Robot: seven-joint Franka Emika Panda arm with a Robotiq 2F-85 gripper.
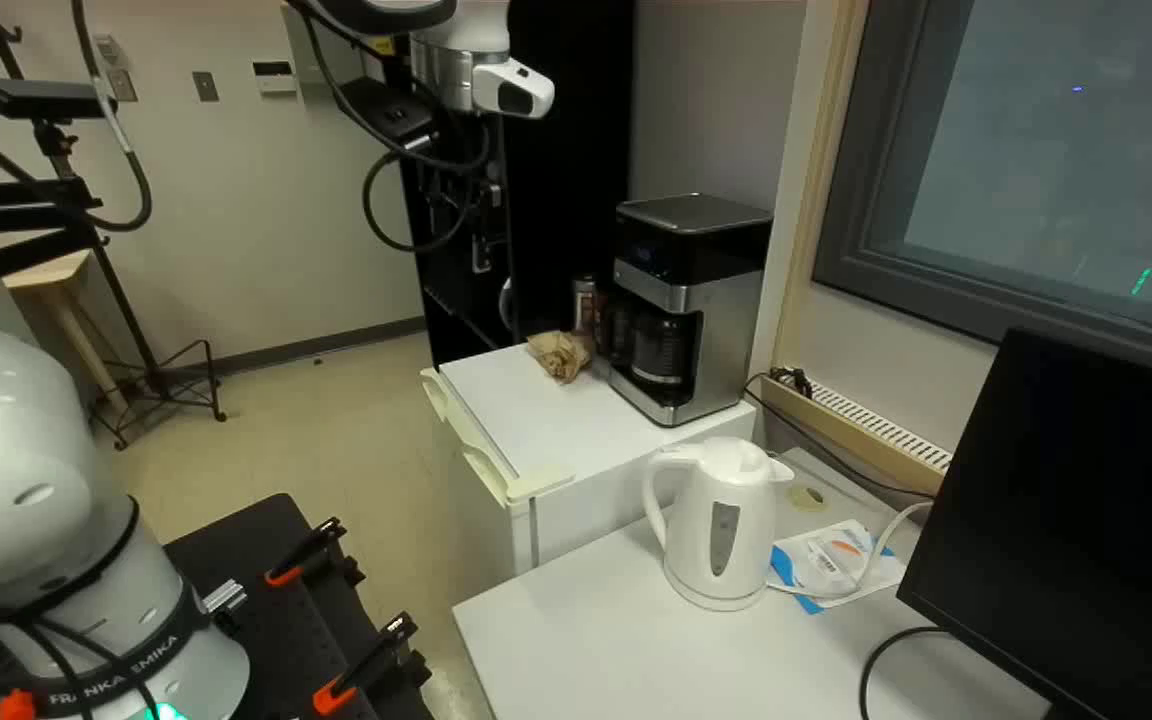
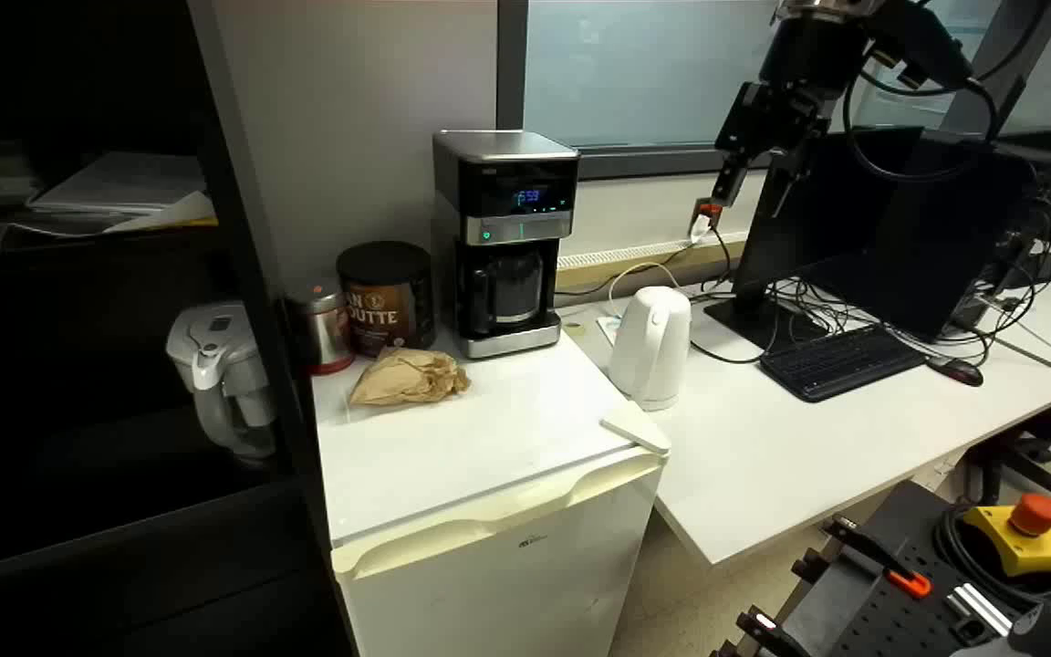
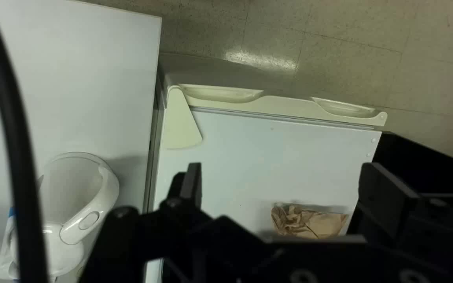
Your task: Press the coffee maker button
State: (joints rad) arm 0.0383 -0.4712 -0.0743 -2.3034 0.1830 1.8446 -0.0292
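Note:
The black and silver coffee maker (image 1: 736,330) stands at the back of the white fridge top, by the wall. In an exterior view its front (image 2: 512,228) shows a lit blue clock display and a green-lit button (image 2: 486,235) on the silver band. The dark carafe sits in it. My gripper (image 3: 281,171) is open, with nothing between its wide-apart fingers. It points down, high above the fridge top. In both exterior views the gripper (image 2: 755,196) hangs in the air apart from the coffee maker; it also shows dark against the cabinet (image 1: 481,255). The wrist view does not show the coffee maker.
A crumpled brown paper bag (image 2: 409,376) lies on the fridge top (image 2: 480,447), before a coffee can (image 2: 386,306) and a metal canister (image 2: 327,328). The white kettle (image 1: 721,530) stands on the adjoining table. A black cabinet (image 2: 115,383) and monitors (image 1: 1076,530) flank the area.

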